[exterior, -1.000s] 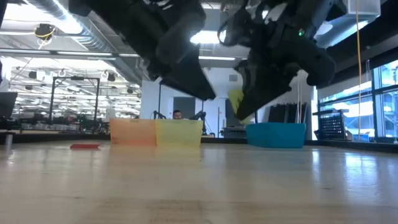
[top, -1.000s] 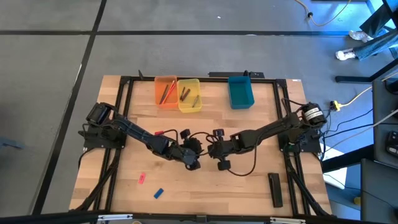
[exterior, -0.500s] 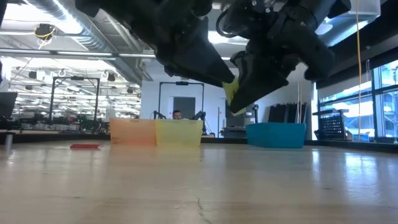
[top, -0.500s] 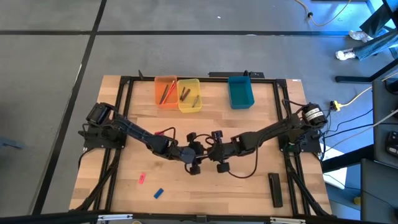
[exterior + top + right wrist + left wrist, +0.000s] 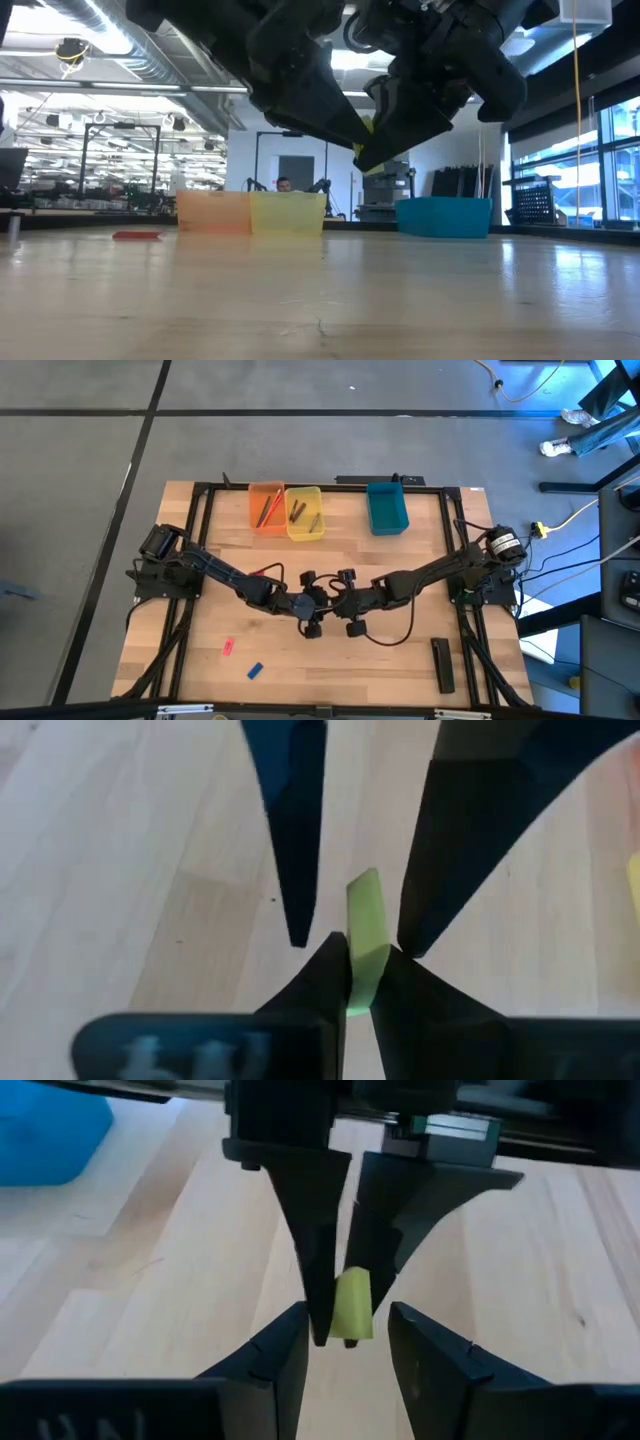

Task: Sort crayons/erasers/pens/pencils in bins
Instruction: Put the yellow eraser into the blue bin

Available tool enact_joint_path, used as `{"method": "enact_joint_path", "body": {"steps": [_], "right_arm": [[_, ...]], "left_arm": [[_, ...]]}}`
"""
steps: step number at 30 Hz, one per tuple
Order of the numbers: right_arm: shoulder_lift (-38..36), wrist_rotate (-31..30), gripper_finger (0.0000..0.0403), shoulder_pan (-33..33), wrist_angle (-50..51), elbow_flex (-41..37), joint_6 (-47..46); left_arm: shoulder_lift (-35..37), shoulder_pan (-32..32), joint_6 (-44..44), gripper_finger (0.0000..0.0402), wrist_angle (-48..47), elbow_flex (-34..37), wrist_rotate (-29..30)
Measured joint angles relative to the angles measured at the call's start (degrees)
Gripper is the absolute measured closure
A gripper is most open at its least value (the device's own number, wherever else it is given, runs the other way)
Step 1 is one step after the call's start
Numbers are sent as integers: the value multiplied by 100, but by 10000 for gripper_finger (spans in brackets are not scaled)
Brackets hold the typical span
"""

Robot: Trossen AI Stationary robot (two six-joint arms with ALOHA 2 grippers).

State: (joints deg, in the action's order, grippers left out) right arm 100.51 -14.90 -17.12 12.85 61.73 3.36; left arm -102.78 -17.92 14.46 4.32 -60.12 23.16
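At the high view's centre, your right gripper (image 5: 362,982) pinches a yellow eraser (image 5: 365,935); your left gripper (image 5: 345,1342) stands open around it, above the table (image 5: 400,660).

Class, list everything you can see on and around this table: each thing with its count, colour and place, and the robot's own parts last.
Bins: three along the far edge; orange and yellow touching, teal apart to their right.
Sticks in bins: several, reddish and brownish, in the orange and yellow bins.
Yellow eraser: one, above table centre, pinched in the right gripper.
Pink eraser: one, near left.
Blue eraser: one, near left.
Red item: one, beside left arm.
Black bar: one, near right.
Left gripper: open around the eraser.
Right gripper: shut on the eraser.
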Motion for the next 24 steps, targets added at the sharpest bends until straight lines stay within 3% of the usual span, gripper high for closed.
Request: {"method": "enact_joint_path", "body": {"steps": [5,13,15,20,24], "right_arm": [[0,-2,365,6,1,0,10],[-2,-13,359,9,12,0,-5],[-2,-71,350,21,15,0,-30],[-45,-989,304,52,447,4,-352],[-218,-1722,258,55,1027,-99,-743]], "left_arm": [[0,-5,-70,289,-6,0,47],[2,-5,-158,386,2,0,172],[0,-1,-157,393,2,0,210],[232,34,-176,393,-290,9,1029],[808,277,-280,397,-551,9,1594]]}}
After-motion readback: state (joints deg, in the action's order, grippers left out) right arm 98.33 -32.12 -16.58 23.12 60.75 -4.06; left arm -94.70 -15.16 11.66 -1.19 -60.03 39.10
